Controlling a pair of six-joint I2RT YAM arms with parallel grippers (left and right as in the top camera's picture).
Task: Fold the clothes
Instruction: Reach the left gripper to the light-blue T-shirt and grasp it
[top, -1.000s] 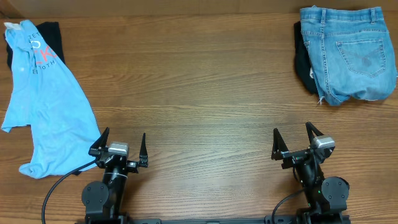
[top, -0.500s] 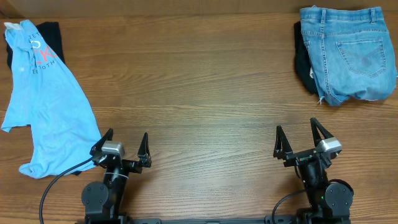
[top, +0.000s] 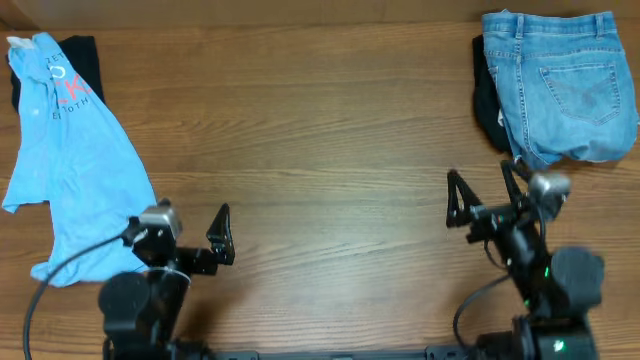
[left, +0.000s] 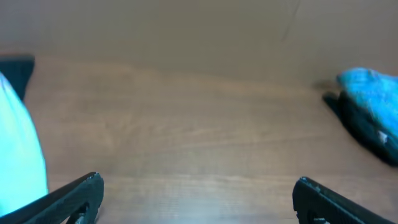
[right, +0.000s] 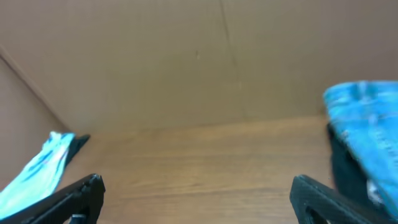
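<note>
We see the T-shirt (top: 75, 150) running lengthwise, lettered end farthest, toward our left gripper (top: 178, 232), spread wide like our right gripper (top: 486, 193).

Left arm (top: 130, 303) sits at 7 o'clock in the overhead view, with the left gripper (top: 178, 228) angled toward 1 o'clock and its jaws spread wide. Right arm (top: 562, 283) sits at 5 o'clock, with the right gripper (top: 481, 180) reaching toward 11 o'clock, jaws also wide apart. Each wrist view shows two dark fingertips (left: 87, 188) low at 7 and 5 o'clock.
</note>
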